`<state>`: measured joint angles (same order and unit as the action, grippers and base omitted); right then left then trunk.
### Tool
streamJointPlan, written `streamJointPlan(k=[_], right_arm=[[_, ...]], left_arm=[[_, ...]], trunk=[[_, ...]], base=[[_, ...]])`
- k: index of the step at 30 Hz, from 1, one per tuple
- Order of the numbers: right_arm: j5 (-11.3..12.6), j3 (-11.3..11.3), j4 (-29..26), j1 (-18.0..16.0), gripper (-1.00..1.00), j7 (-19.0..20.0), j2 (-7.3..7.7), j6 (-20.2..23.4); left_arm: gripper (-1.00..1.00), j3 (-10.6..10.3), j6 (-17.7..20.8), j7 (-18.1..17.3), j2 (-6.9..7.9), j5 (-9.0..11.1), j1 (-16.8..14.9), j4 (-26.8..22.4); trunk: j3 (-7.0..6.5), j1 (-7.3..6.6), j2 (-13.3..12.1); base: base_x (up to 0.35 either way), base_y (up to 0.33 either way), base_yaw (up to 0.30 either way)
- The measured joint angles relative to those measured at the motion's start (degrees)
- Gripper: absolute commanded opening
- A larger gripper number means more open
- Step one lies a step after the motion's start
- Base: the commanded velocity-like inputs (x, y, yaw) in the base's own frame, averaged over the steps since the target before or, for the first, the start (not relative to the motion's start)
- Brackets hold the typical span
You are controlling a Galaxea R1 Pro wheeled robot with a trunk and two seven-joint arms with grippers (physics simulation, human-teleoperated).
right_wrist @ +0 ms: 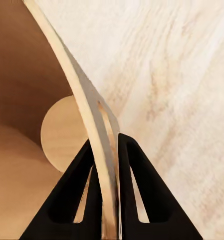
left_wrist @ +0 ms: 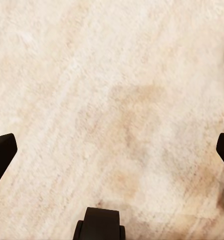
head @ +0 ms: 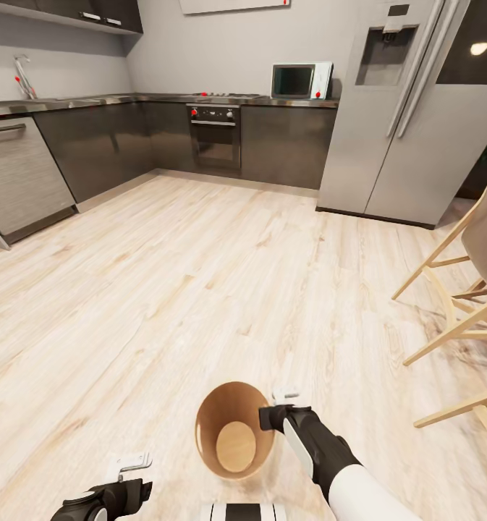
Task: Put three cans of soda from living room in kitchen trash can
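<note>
The tash can sits low in the head view, close in front of the robot, over the pale wood floor of the kitchen. The right gripper pinches its rim on the side nearest the right arm; whether the bin rests on the floor or hangs just above it cannot be told. In the right wrist view the two black fingers stand close together with the thin light-brown wall of the bin between them, one finger inside and one outside, pressed to the wall. The right forearm reaches forward and inward from the lower right, black at the wrist and white nearer the elbow.

The bin's mouth is tipped toward the camera, showing a smooth brown inside and a paler round bottom. Nothing lies in it.

The left gripper is held low at the robot's left, well apart from the bin. In the left wrist view its dark fingertips sit at the opposite edges of the picture, spread wide with bare floor between them, holding nothing.

Further off stand dark grey cabinets, a black oven, a microwave on the counter, and a steel fridge. Pale wooden chair legs show at the right.
</note>
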<state>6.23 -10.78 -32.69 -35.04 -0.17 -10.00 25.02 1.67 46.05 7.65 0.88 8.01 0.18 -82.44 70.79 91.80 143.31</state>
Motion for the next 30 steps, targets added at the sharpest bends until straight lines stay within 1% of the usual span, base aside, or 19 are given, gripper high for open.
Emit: streamJointPlan(k=[3, 4, 5, 6, 7, 8, 9, 10, 11, 12, 13, 14, 15, 16, 18, 19, 21, 22, 30], right_arm=[[-0.21, -0.02, -1.64, 0.04, -1.00, 1.71, 0.00, 0.27], [0.40, -0.12, -3.42, 0.08, -1.00, 3.49, 0.00, 0.53], [-0.51, -0.23, -5.85, 0.05, -1.00, 4.62, 0.02, 0.85], [-1.44, 0.05, -12.67, 4.01, -1.00, 4.34, 0.04, 0.91], [-1.32, 0.11, -17.28, 4.70, -1.00, 5.70, 0.03, 5.69], [-0.04, 0.08, -23.60, 4.87, -1.00, 6.07, 0.00, 14.61], [0.12, 0.05, -32.49, 5.14, -1.00, 6.10, 0.01, 26.41], [0.30, 0.01, -39.52, 5.25, -1.00, 6.11, 0.01, 34.58], [0.94, -0.02, -42.02, 5.34, -1.00, 6.14, 0.00, 33.36], [0.55, 0.07, -44.36, 5.36, -1.00, 6.16, 0.00, 30.45], [-1.16, 0.10, -48.94, 5.36, -1.00, 6.04, 0.01, 30.51], [-2.00, 0.12, -50.39, 5.38, -1.00, 5.96, 0.01, 29.15], [-2.07, 0.13, -50.71, 5.40, -1.00, 5.95, 0.01, 29.49], [-1.67, 0.08, -51.43, 5.45, -1.00, 5.98, 0.02, 32.84], [-0.41, 0.04, -51.94, 6.06, -1.00, 6.08, 0.01, 34.98], [-0.22, 0.04, -52.66, 6.25, -1.00, 6.09, 0.01, 34.98], [-1.03, 0.10, -55.88, 6.65, -1.00, 6.01, 0.00, 34.86], [-1.26, 0.08, -56.33, 6.84, -1.00, 5.98, 0.01, 34.94], [-1.23, 0.23, -56.18, 7.70, -1.00, 6.00, 0.01, 34.95]], left_arm=[[1.00, 0.00, 0.00, 0.00, 0.00, 0.01, 0.00, -0.01], [1.00, -0.01, 0.00, 0.00, 0.07, 0.02, -0.01, 0.00], [1.00, 0.01, 0.00, 0.00, 0.12, 0.05, 0.01, -0.02], [1.00, 0.02, 0.00, 0.00, 0.26, 0.07, 0.01, -0.02], [1.00, 0.01, 0.00, 0.00, 0.27, 0.07, 0.01, -0.01], [1.00, 0.00, 0.00, 0.00, 0.27, 0.07, 0.00, 0.00], [1.00, 0.00, 0.00, 0.00, 0.27, 0.07, 0.00, 0.00], [1.00, 0.00, 0.00, 0.00, 0.27, 0.06, 0.00, 0.00], [1.00, 0.00, 0.00, 0.00, 0.27, 0.05, 0.00, 0.00], [1.00, -0.01, 0.01, 0.00, 0.27, 0.04, -0.01, 0.00], [1.00, 0.00, 0.00, 0.00, 0.27, 0.02, 0.00, 0.00], [1.00, 0.01, 0.00, 0.00, 0.27, 0.01, 0.01, 0.00], [1.00, 0.01, 0.00, 0.00, 0.27, 0.00, 0.01, 0.00], [1.00, 0.01, 0.00, 0.00, 0.27, -0.01, 0.01, -0.01], [1.00, 0.00, 0.00, 0.00, 0.27, -0.01, 0.00, 0.02], [1.00, 0.00, 0.00, 0.00, 0.27, -0.01, 0.00, 0.04], [1.00, 0.00, 0.00, 0.00, 0.27, -0.01, 0.01, 0.07], [1.00, 0.00, 0.00, 0.00, 0.27, 0.00, 0.00, 0.07], [1.00, 0.00, 0.00, -0.14, 0.27, 0.31, 0.00, 0.08]], trunk=[[0.00, 0.00, 0.00], [0.01, 0.00, 0.00], [0.00, 0.00, 0.00], [0.01, 0.00, 0.00], [0.01, 0.01, 0.00], [0.01, 0.01, 0.00], [0.00, 0.01, 0.00], [0.01, 0.00, 0.00], [0.01, 0.00, 0.00], [0.01, 0.01, -0.01], [-0.01, -0.01, 0.00], [-0.01, -0.01, 0.00], [-0.01, 0.00, 0.00], [0.00, 0.00, 0.00], [0.01, 0.00, 0.00], [0.01, 0.01, 0.00], [-0.01, -0.01, 0.00], [0.00, 0.00, 0.00], [0.01, 0.01, 0.00]], base=[[0.000, 0.000, 0.000], [0.000, 0.000, 0.000], [0.000, 0.000, 0.000], [0.000, 0.000, 0.000], [0.000, 0.000, 0.000], [0.000, 0.000, 0.000], [0.000, 0.000, 0.000], [0.000, 0.000, 0.000], [0.000, 0.000, 0.000], [0.000, 0.000, 0.000], [0.000, 0.000, 0.000], [0.000, 0.000, 0.000], [0.000, 0.000, 0.000], [0.000, 0.000, 0.000], [0.000, 0.000, 0.000], [0.000, 0.000, 0.000], [0.000, 0.000, 0.000], [0.000, 0.000, 0.000], [0.000, 0.000, 0.000]])
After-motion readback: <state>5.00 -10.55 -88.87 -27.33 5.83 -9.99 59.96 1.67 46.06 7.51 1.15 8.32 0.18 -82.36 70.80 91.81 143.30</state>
